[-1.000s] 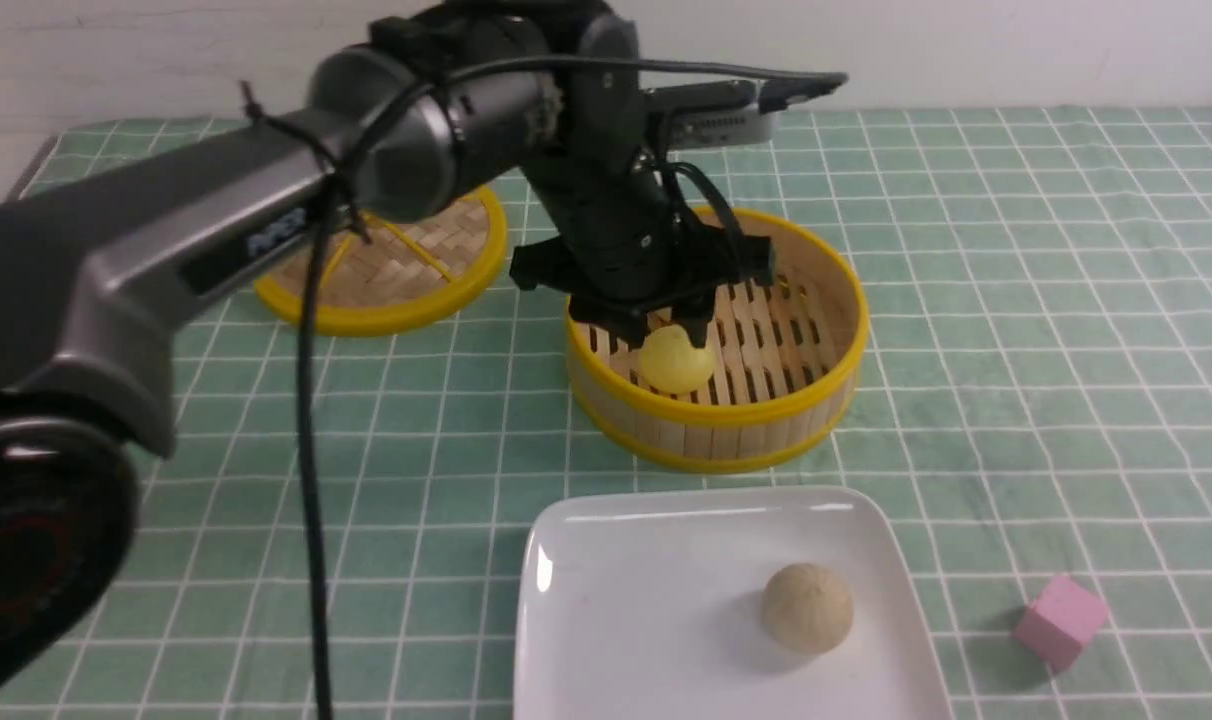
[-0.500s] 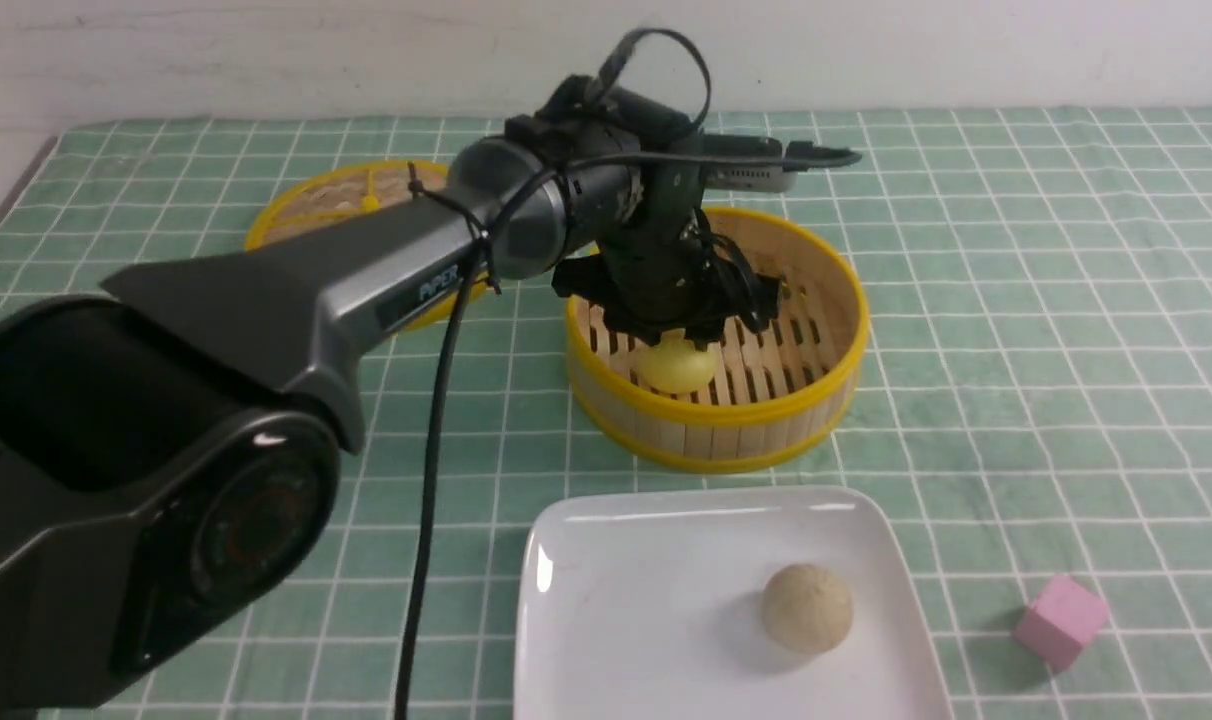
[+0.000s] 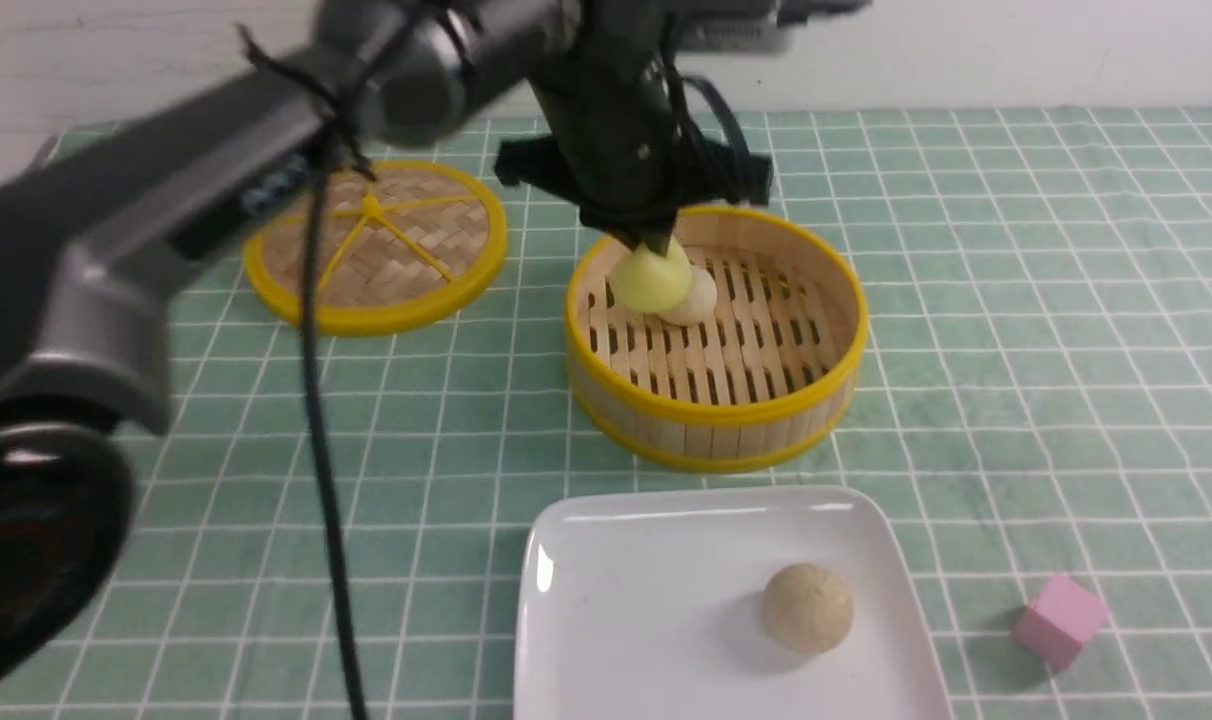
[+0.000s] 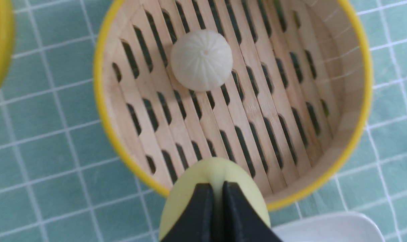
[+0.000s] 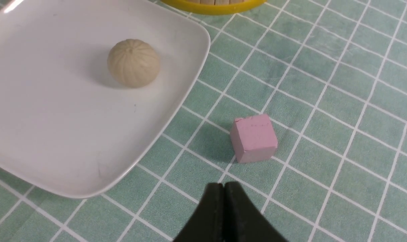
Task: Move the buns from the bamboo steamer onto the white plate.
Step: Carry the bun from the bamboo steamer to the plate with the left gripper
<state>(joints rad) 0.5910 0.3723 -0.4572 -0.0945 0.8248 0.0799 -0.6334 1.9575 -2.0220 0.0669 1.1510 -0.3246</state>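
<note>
My left gripper (image 3: 649,243) is shut on the smooth yellow bun (image 3: 650,279) and holds it above the bamboo steamer (image 3: 826,385). In the left wrist view the yellow bun (image 4: 190,191) bulges round my pinched fingertips (image 4: 203,201). One pale ridged bun (image 4: 201,59) lies on the steamer's slatted floor (image 4: 257,111). A beige ridged bun (image 3: 807,608) rests on the white plate (image 3: 616,620) near the front. My right gripper (image 5: 224,187) is shut and empty, hovering over the cloth beside the plate (image 5: 39,134).
A flat woven lid (image 3: 376,245) with a yellow rim lies left of the steamer. A pink cube (image 3: 1060,619) sits on the green checked cloth right of the plate, near my right gripper in the right wrist view, where the cube (image 5: 254,137) is just ahead.
My left gripper has risen out of the steamer with the yellow bun in it. The pale bun behind it now shows on the slats. The bun on the plate has not moved.
</note>
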